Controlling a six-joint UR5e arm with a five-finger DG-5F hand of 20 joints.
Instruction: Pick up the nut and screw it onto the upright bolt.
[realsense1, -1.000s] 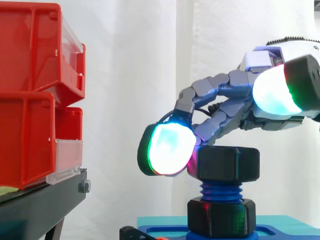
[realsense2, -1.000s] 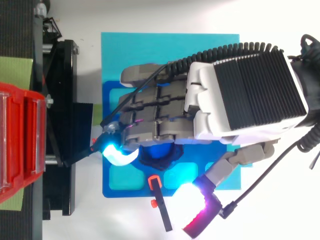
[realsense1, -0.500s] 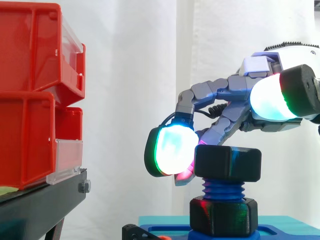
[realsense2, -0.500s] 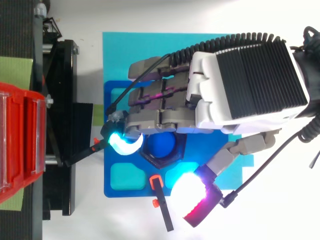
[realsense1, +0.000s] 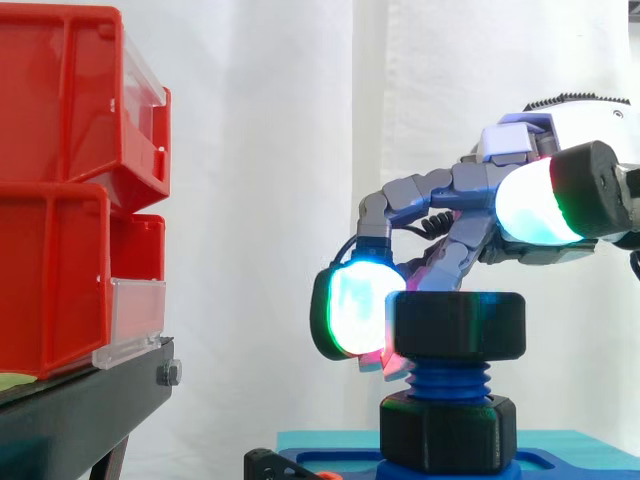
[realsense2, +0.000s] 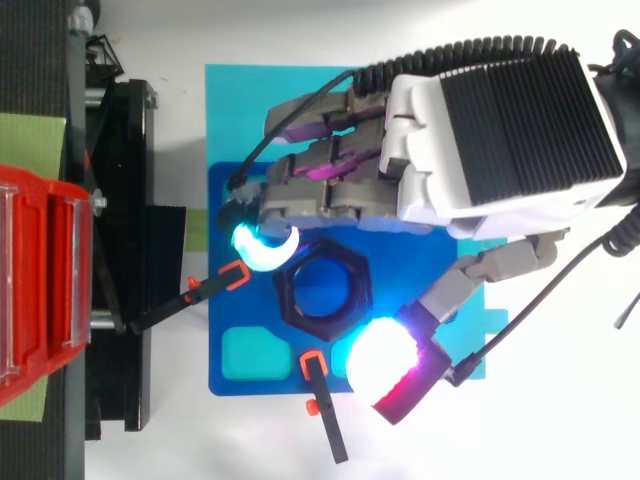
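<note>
Items before you, listed outward from the hand:

- Hand (realsense2: 500, 120): palm down above the board, fingers bent downward, thumb splayed wide to one side. It grips nothing.
- Fingertip pad (realsense1: 358, 310), glowing cyan-white: hangs at the nut's height, against or just beside one side face. You cannot tell from either view whether it touches.
- Thumb pad (realsense1: 535, 200), glowing white: on the far side of the nut from that fingertip, and in the side view higher than the nut's top, so clear of it.
- Nut (realsense1: 458, 325), black, hexagonal: below the fingers, between fingertip and thumb, seated level on top of the bolt.
- Bolt (realsense1: 450, 378), blue, upright: a few threads show under the nut, above a black hex base (realsense1: 447, 433).
- Board (realsense2: 225, 200), dark blue with recessed pockets: under the hand, lying on a cyan mat (realsense2: 240, 100).
- Two black clamps with orange tips: one (realsense2: 215, 290) just beyond the fingertip, one (realsense2: 325, 420) beside the thumb.
- Red bins (realsense1: 60, 190) on a black stand (realsense1: 80, 410): well beyond the fingertips.
- White curtain (realsense1: 260, 200): behind it all.
</note>
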